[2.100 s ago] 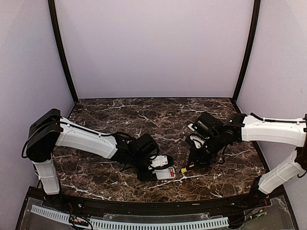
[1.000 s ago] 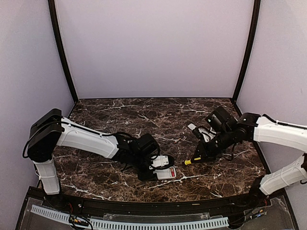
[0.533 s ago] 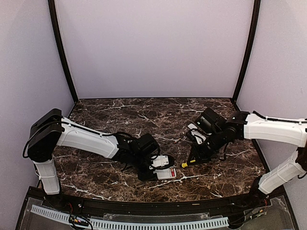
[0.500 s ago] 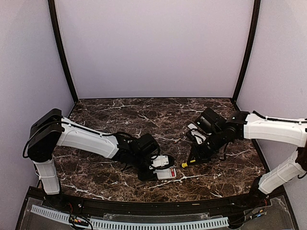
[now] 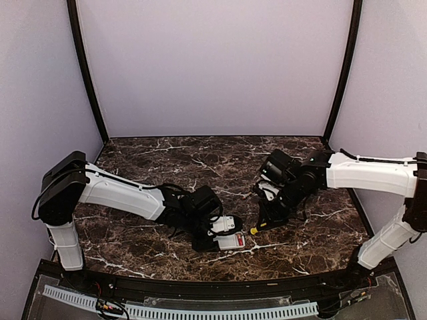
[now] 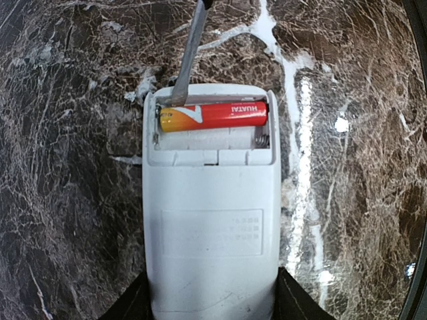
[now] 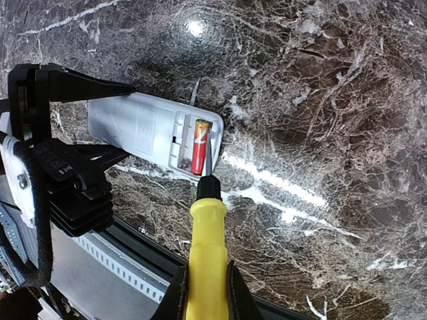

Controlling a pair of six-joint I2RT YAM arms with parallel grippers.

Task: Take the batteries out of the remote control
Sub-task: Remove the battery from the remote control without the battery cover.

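Note:
A white remote control (image 6: 210, 220) lies back-up on the marble near the table's front edge, with its battery compartment uncovered. One of the batteries (image 6: 213, 116), red and orange, sits crosswise in the far slot; the near slot holds nothing. My left gripper (image 6: 210, 301) is shut on the remote's (image 5: 231, 241) body. My right gripper (image 7: 208, 293) is shut on a yellow-handled screwdriver (image 7: 208, 240). Its metal blade (image 6: 190, 53) reaches down into the compartment's corner, touching the orange end of the battery (image 7: 199, 147). From above, the right gripper (image 5: 268, 215) hovers just right of the remote.
A black rail and a white slotted strip (image 5: 180, 310) run along the table's front edge, just in front of the remote and the screwdriver handle. Lilac walls (image 5: 213, 67) close the back and both sides. Dark marble (image 5: 200, 160) stretches behind both arms.
The right arm swung out to the right with the screwdriver, then came back left, bringing the blade to the remote's compartment. The left arm and the remote have stayed still.

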